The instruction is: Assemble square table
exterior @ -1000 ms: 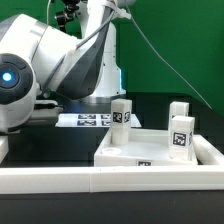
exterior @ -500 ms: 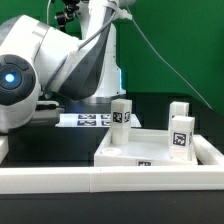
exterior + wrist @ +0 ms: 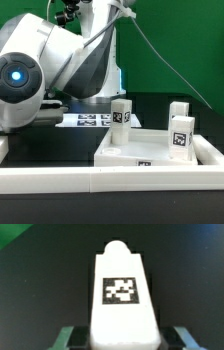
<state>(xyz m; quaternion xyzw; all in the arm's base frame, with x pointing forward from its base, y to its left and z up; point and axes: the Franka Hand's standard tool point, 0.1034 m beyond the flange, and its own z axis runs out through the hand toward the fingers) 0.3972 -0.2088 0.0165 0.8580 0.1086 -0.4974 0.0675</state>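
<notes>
In the wrist view a white table leg (image 3: 122, 291) with a black-and-white tag lies lengthwise on the black surface. Its near end sits between the green fingers (image 3: 68, 336) of my gripper (image 3: 124, 340), which is shut on it. In the exterior view the gripper is hidden behind the arm's bulky near joint (image 3: 25, 80). The square tabletop slab (image 3: 150, 152) lies at that view's right. Three more tagged legs stand upright at it: one at the back left (image 3: 121, 113), one at the back right (image 3: 178, 110), one nearer (image 3: 181, 136).
The marker board (image 3: 85, 120) lies flat behind the slab, near the arm's base. A long white rail (image 3: 100, 180) edges the front of the black work surface. A grey cable arcs down from the arm at the exterior view's right.
In the exterior view the arm's big near joint has shifted slightly toward the right. The slab and the three standing legs have not moved.
</notes>
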